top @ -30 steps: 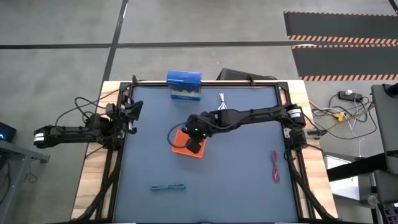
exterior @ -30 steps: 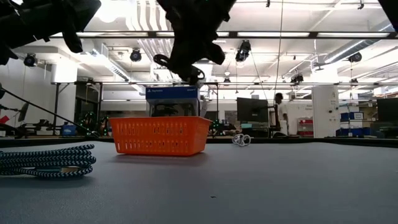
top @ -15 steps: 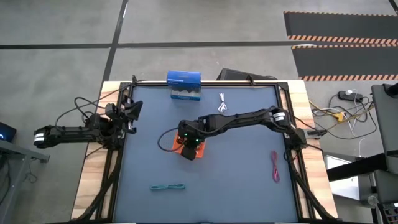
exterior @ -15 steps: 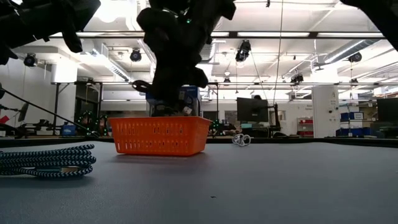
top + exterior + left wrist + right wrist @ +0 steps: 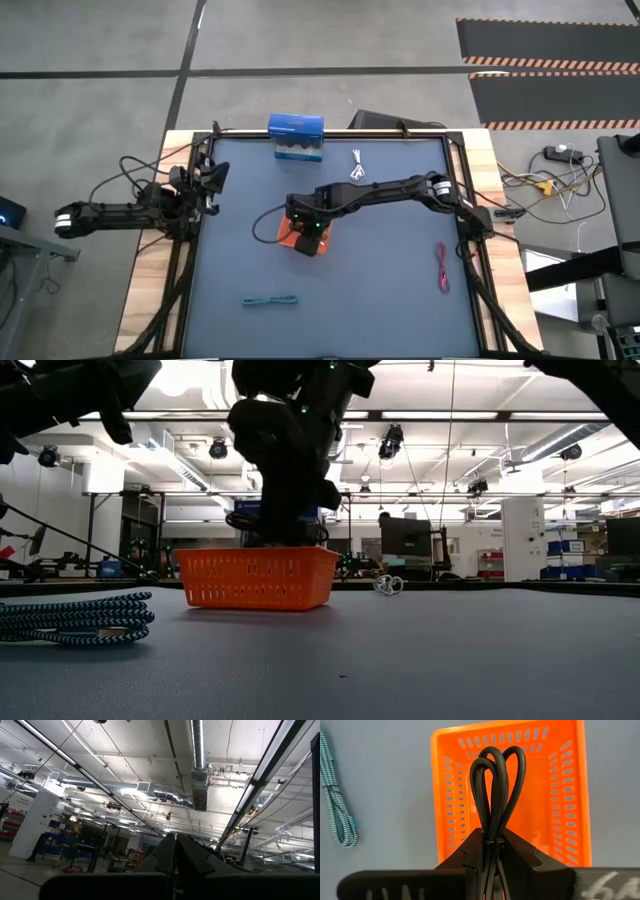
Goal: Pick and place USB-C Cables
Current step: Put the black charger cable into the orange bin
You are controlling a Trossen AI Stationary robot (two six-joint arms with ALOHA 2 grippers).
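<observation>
While the looped black USB-C cable bundle [image 5: 496,785] hangs pinched between the right gripper [image 5: 492,851] fingers, it sits directly above the orange perforated plastic tray [image 5: 560,795] at mid-table. This looks like the placing step: next, lower slightly and let go. The teal-green braided cable [image 5: 270,300], red cable [image 5: 441,267] and white cable [image 5: 357,164] lie apart on the grey table [image 5: 400,300]. The left gripper, clenched on nothing, waits at the table's left edge.

orange tray [image 5: 567,800] | black cable [image 5: 496,785] | teal-and-white braided cable [image 5: 337,805] | red cable [image 5: 441,268] | blue box [image 5: 296,126]
</observation>
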